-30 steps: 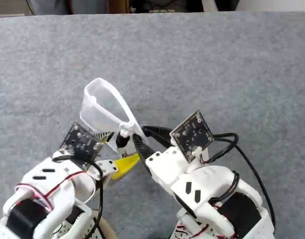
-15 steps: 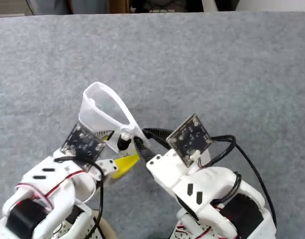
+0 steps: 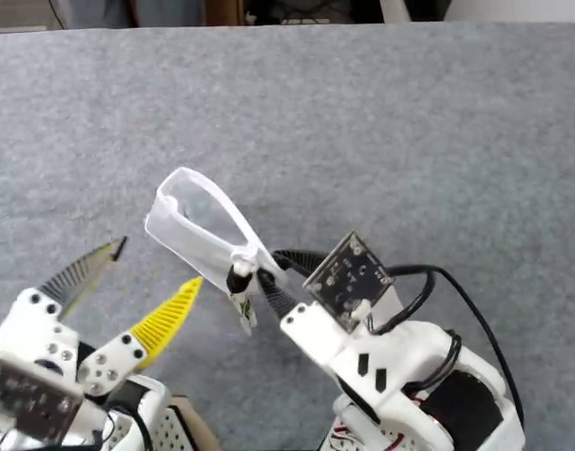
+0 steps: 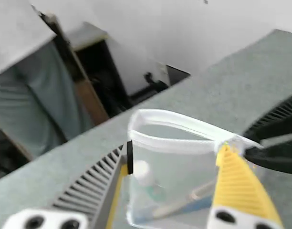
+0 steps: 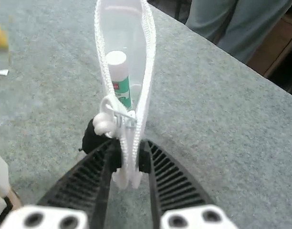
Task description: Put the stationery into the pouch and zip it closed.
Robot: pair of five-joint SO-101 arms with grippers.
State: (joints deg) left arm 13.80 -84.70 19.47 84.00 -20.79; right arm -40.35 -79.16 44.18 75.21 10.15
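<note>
- High view: a clear pouch (image 3: pixel 195 218) is held up above the grey table (image 3: pixel 428 122) with its mouth gaping upward. The right gripper (image 3: pixel 262 279) is clenched on the pouch's near end, right by the zip pull (image 3: pixel 239 280). The left gripper (image 3: pixel 157 264) sits beside it with its yellow and dark jaws spread wide and nothing in them. The pouch hangs just past the yellow tip, outside the jaws.
- Left wrist view: through the left gripper (image 4: pixel 172 151) and its parted jaws I see the pouch (image 4: pixel 184 176) ahead. A glue stick (image 4: pixel 142 173) and a slim pen-like piece (image 4: pixel 191 200) lie inside it.
- Right wrist view: the right gripper (image 5: pixel 129 161) has its dark jaws pressed tight on the zipper tape at the pouch (image 5: pixel 131 43) end. The zip pull (image 5: pixel 118 116) sits just beyond the tips. The zipper runs open, and the glue stick (image 5: pixel 119 78) is inside.
</note>
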